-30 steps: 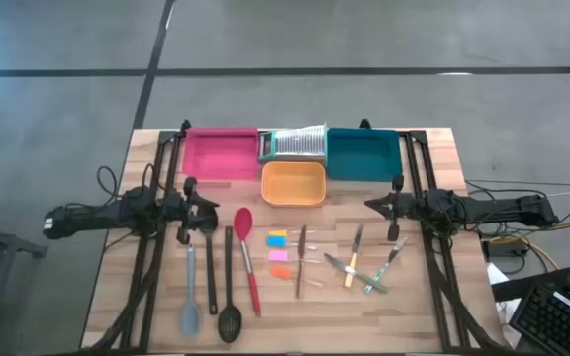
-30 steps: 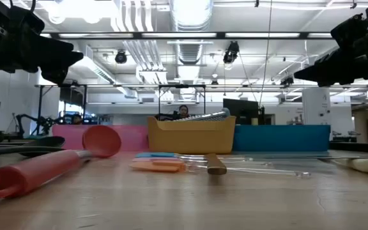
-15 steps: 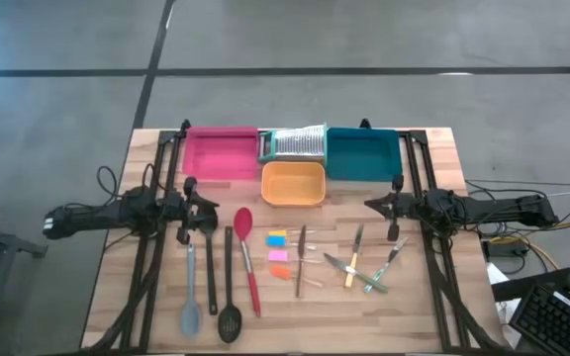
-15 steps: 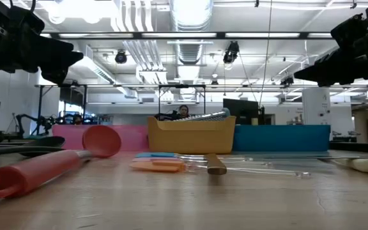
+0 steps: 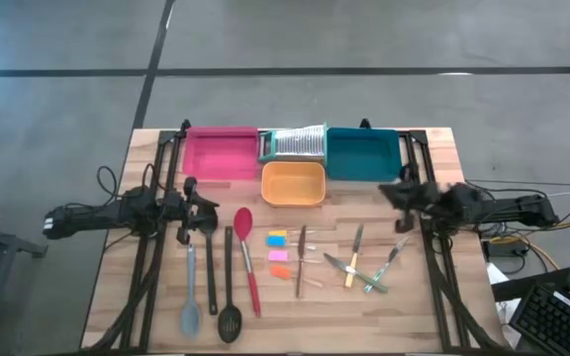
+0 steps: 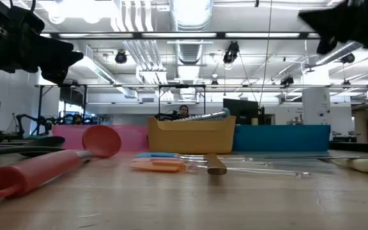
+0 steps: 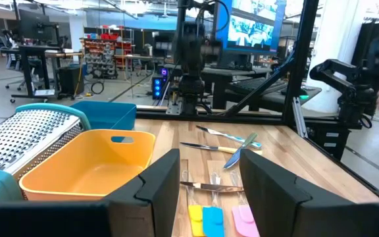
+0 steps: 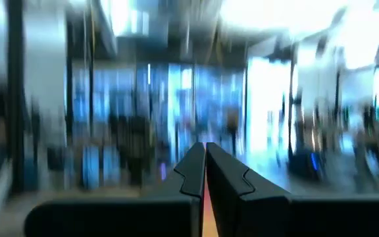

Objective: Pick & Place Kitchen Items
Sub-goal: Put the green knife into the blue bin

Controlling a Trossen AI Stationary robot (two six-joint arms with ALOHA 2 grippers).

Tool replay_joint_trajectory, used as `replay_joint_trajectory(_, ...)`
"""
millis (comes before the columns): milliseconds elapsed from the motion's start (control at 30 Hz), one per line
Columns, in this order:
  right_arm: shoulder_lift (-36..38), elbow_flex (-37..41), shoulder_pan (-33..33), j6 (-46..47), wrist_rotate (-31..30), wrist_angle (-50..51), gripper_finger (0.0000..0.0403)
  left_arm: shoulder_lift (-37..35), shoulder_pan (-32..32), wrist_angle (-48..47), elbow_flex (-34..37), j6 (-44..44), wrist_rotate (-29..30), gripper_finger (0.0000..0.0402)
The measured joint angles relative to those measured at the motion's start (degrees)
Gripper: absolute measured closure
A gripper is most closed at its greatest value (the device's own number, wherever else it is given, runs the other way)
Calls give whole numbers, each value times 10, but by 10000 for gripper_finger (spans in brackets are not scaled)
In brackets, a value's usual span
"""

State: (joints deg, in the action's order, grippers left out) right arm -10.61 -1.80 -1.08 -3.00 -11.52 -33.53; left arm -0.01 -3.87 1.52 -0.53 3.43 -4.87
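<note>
The long red spoon (image 5: pixel 247 259) and small knives (image 5: pixel 356 262) lay untouched mid-table, none in the orange tray (image 5: pixel 293 184). The left gripper (image 5: pixel 188 210) hovered part-open and empty. The right gripper (image 5: pixel 401 192), fingers shut on nothing, had just swung up from its rest, suggesting picking was only beginning.

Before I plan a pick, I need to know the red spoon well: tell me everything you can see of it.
The red spoon lies flat on the wooden table, untouched by either gripper. It looks like matte red plastic or silicone with a silvery metal shaft: a rounded red bowl toward the trays, a long handle with a red grip toward the near edge. It lies slightly askew, between the black slotted spoon and the small coloured pieces, touching neither as far as the high view shows.
</note>
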Motion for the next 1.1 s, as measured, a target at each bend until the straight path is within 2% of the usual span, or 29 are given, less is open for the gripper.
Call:
replay_joint_trajectory(100, -10, -10, 0, -3, 39, -90, 394, 0, 0, 0, 0, 0, 0, 238)
replay_joint_trajectory(267, -59, -104, -1, -62, 195, -43, 394, 0, 0, 0, 0, 0, 0, 239)
replay_joint_trajectory(600, -325, -359, -2, -39, 203, 190, 394, 0, 0, 1, 0, 0, 0, 238)
replay_joint_trajectory(700, -404, -430, -8, -18, 168, 282, 394, 0, 0, 1, 0, 0, 0, 238)
replay_joint_trajectory(833, -501, -515, -45, 4, 65, 443, 394, 0, 0, 1, 0, 0, 0, 238)
replay_joint_trajectory(967, -583, -602, -115, 70, -34, 635, 394, 0, 0, 1, 0, 0, 0, 238)
replay_joint_trajectory(1100, -649, -682, -210, 177, -141, 809, 394, 0, 0, 1, 0, 0, 0, 238)
